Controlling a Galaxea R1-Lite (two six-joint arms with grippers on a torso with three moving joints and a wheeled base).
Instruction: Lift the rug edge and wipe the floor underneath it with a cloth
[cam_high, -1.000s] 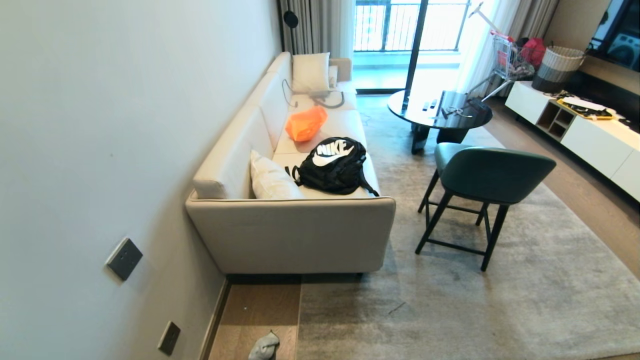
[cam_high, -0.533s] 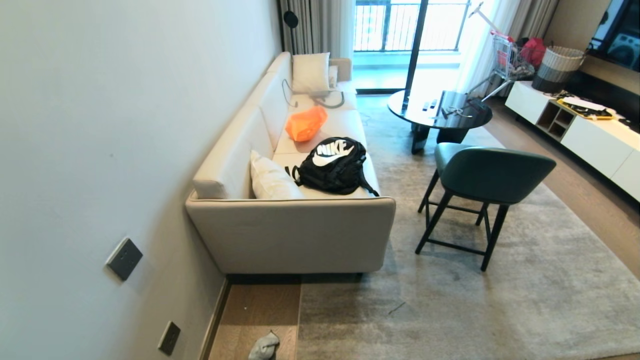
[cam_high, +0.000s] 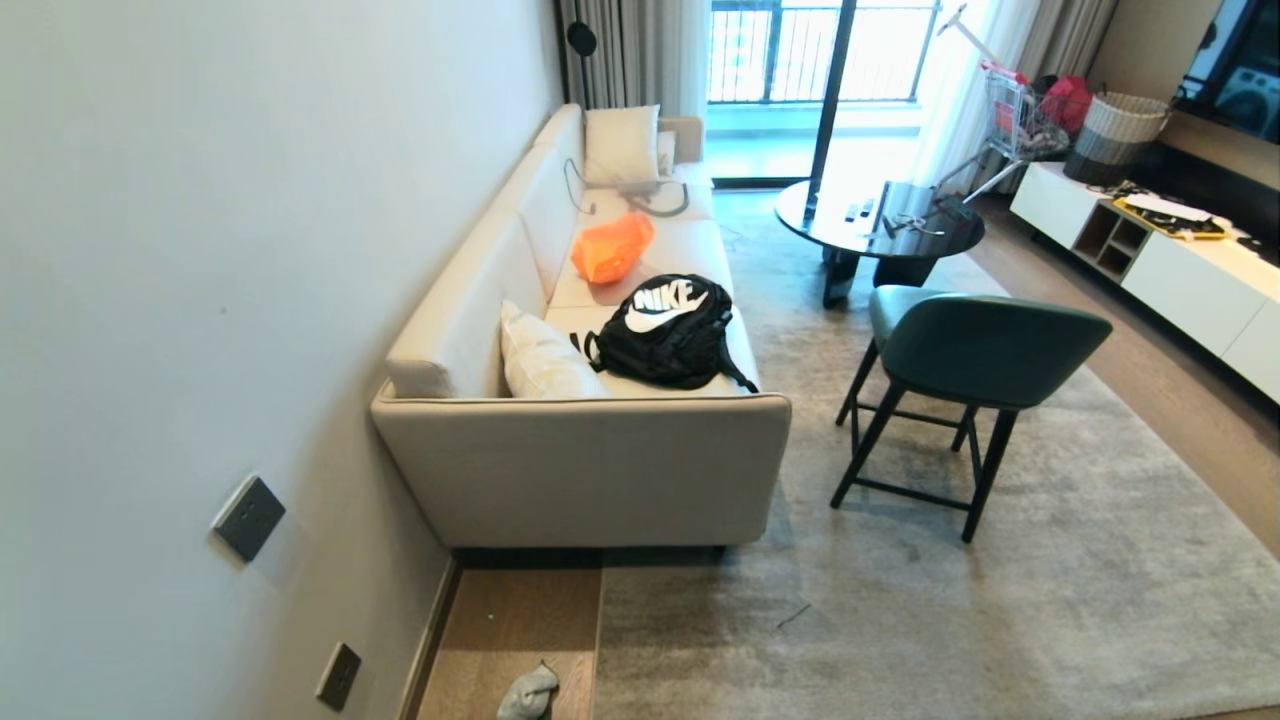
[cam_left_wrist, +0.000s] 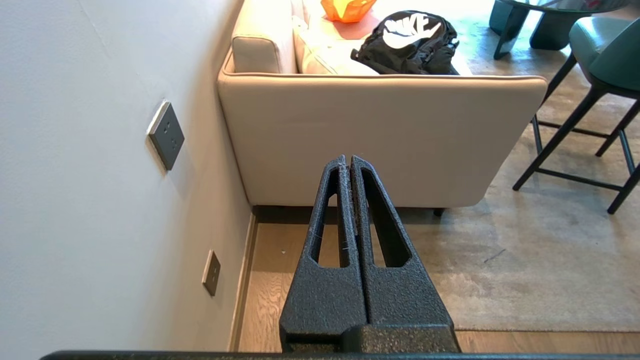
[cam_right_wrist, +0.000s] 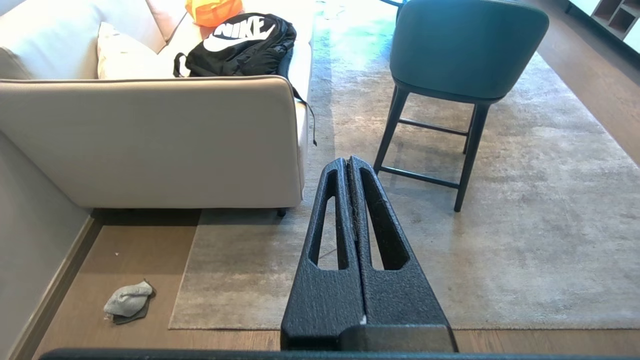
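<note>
Left end effector: fingers pressed together, holding nothing, raised clear of the floor and aimed at the sofa end panel. Right end effector: fingers likewise together and empty, aimed past the sofa's corner toward the green chair. Neither arm shows in the head view.

Sofa as landmark. The rug edge starts under the sofa's near end and runs straight out from it to a square corner, lying flat. The floor shows as a bare wood strip between that edge and the wall, just in front of the sofa's end panel. The cloth lies crumpled on this strip, off the rug, near its edge, well clear of the sofa. On the sofa seat: black backpack, orange bag, white cushion. The chair stands on the rug beside the sofa.
</note>
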